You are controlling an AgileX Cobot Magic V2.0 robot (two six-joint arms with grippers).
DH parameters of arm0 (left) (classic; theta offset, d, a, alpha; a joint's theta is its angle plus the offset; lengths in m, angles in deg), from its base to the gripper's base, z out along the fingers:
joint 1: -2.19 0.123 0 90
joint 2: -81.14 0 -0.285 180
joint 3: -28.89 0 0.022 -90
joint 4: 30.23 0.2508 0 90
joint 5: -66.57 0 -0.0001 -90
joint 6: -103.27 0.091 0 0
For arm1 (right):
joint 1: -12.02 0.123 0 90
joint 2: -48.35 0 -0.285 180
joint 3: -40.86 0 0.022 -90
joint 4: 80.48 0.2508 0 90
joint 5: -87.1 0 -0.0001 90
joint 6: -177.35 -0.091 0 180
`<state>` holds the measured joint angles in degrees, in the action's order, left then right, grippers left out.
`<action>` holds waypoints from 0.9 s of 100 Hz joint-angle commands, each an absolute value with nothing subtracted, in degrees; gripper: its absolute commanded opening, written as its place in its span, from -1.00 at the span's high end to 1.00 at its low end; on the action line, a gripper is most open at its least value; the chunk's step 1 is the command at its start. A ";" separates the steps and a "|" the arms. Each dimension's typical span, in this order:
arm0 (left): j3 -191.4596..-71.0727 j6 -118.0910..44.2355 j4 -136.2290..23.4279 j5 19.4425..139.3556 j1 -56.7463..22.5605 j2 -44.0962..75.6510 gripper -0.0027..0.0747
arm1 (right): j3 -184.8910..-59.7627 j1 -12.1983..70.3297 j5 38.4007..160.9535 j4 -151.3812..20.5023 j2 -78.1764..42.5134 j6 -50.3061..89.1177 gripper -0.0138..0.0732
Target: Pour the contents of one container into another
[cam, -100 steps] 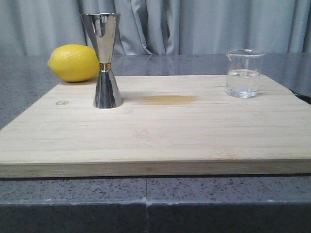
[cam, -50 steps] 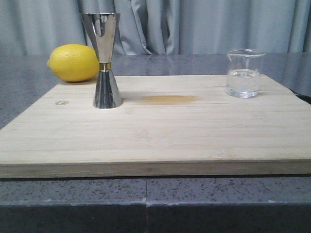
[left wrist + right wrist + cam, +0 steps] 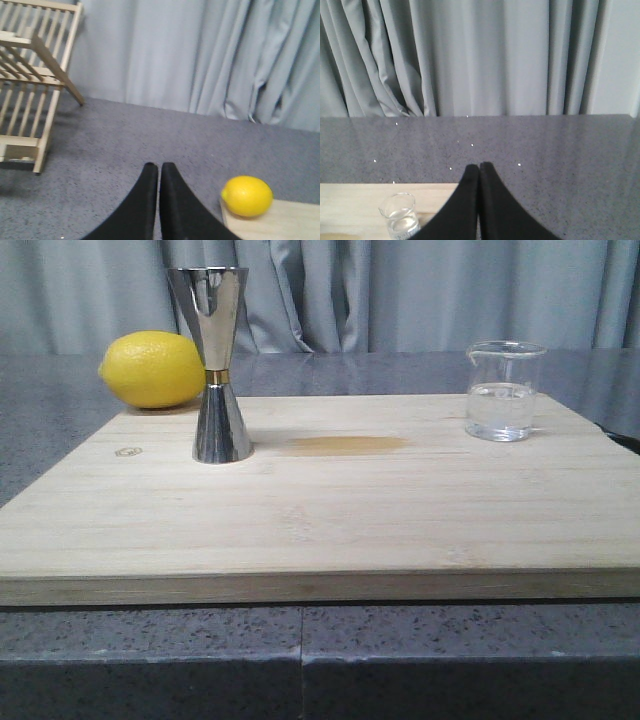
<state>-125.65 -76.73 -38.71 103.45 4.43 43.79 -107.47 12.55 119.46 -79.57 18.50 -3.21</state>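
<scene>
With both the left gripper and right gripper clenched empty, a careless grab could spill the beaker at right or topple the top-heavy jigger at upper left.

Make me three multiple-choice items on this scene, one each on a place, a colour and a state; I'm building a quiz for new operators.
1. Where is the lemon?
A. On the board's far left corner
B. Inside the glass beaker
C. At the board's near edge

2. What colour is the band at the jigger waist?
A. Red
B. Gold
C. Blue

3. What state is the glass beaker in?
A. Tipped on its side
B. Upright and empty
C. Upright, partly filled with clear liquid

Answers:
1 A: the front view shows the lemon on the wooden board, behind the jigger.
2 B: a thin gold ring circles its narrow middle.
3 C: a liquid line shows about halfway up the standing beaker.
</scene>
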 commanded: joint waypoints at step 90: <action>-132.92 -39.86 -77.08 102.21 4.53 16.43 -0.81 | -118.03 12.26 120.22 -82.41 -4.51 -0.53 -0.76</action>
